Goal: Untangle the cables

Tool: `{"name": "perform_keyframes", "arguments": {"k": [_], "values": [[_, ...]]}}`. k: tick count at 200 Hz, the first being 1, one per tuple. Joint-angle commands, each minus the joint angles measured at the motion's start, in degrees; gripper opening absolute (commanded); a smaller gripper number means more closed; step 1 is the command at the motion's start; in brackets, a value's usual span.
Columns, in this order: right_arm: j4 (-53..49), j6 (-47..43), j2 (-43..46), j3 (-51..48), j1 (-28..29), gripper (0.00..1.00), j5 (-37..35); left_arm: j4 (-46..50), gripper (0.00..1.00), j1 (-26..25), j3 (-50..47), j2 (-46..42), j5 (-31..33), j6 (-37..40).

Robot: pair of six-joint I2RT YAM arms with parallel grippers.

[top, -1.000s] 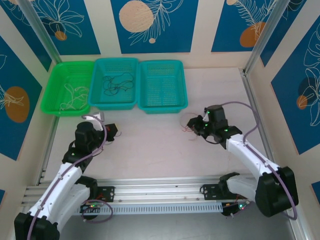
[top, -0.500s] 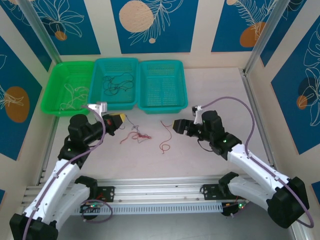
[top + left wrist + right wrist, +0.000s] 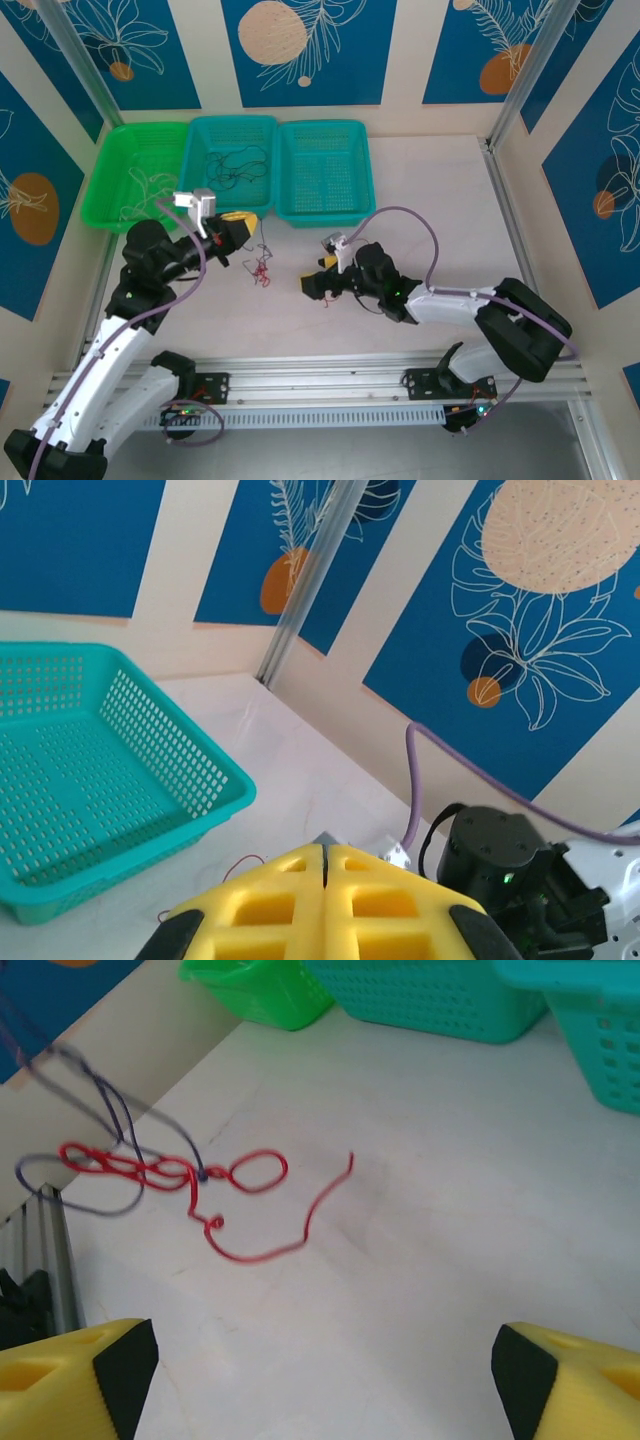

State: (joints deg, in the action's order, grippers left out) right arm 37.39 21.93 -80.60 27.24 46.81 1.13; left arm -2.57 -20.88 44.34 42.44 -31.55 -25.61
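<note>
Along the far edge of the table (image 3: 430, 200), three perforated plastic baskets stand in a row: the green basket (image 3: 130, 226) on the left holds a loosely coiled whitish wire (image 3: 145, 190), the middle teal basket (image 3: 228, 212) holds a black wire (image 3: 235, 165), and the right teal basket (image 3: 325, 218) is just beside it. The left gripper (image 3: 240, 222) is raised just near of the middle basket, its yellow fingers clenched on a hair-thin dark wire (image 3: 259, 245) that hangs down to a red wire (image 3: 258, 1254) snarled with it above the table. The right arm is stretched low toward the left, the right gripper (image 3: 312, 285) just right of that tangle, jaws spread wide and released.

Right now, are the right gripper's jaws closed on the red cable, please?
No, the right gripper holds its jaws wide apart, with the red cable hanging ahead of them, untouched.
</note>
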Motion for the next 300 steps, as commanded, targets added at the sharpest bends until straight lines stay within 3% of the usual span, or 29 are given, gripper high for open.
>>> {"name": "perform_keyframes", "arguments": {"k": [1, 41, 92, 147, 193, 211, 229, 246, 258, 286, 300], "values": [[12.8, -10.0, -3.5, -1.1, 1.7, 0.91, 2.5, -1.0, 0.00, -0.9, 2.5, -0.1, -1.7, 2.0], [15.1, -17.3, -11.6, 3.2, 4.5, 0.91, 4.4, -2.3, 0.00, -1.5, 3.4, -0.2, -1.9, 2.0], [31.4, -16.4, -24.2, 6.6, 4.7, 0.90, -3.1, -3.4, 0.00, -1.9, 4.0, 0.0, -2.9, 2.0], [37.9, -16.1, -26.8, 6.3, 4.6, 0.87, -6.1, -3.3, 0.00, -2.0, 4.2, -0.9, -2.7, 2.1], [39.2, -13.8, -30.0, 9.1, 4.5, 0.63, 1.2, -3.4, 0.00, -2.0, 4.8, -1.0, -2.5, 1.9], [39.9, -12.6, -30.8, 10.1, 4.2, 0.49, 2.3, -3.0, 0.00, -2.2, 5.0, -1.4, -2.1, 2.2], [39.0, -12.0, -30.7, 10.5, 3.6, 0.28, 4.1, -2.2, 0.00, -2.2, 5.1, -1.9, -0.9, 2.8], [38.9, -10.8, -30.2, 9.7, 2.6, 0.10, 4.3, -0.3, 0.00, -2.2, 4.9, -3.1, 3.7, 3.3], [39.3, -9.4, -29.4, 8.1, 1.3, 0.00, 3.5, 3.0, 0.00, -2.2, 4.9, -4.5, 11.0, 3.8], [38.8, -5.2, -25.4, 1.9, -2.0, 0.00, -3.0, 19.8, 0.00, -1.9, 7.8, -7.0, 39.1, 4.7], [38.5, -3.4, -22.0, -2.2, -3.9, 0.00, -7.4, 24.5, 0.00, -1.6, 8.6, -7.4, 47.0, 6.5]]}}
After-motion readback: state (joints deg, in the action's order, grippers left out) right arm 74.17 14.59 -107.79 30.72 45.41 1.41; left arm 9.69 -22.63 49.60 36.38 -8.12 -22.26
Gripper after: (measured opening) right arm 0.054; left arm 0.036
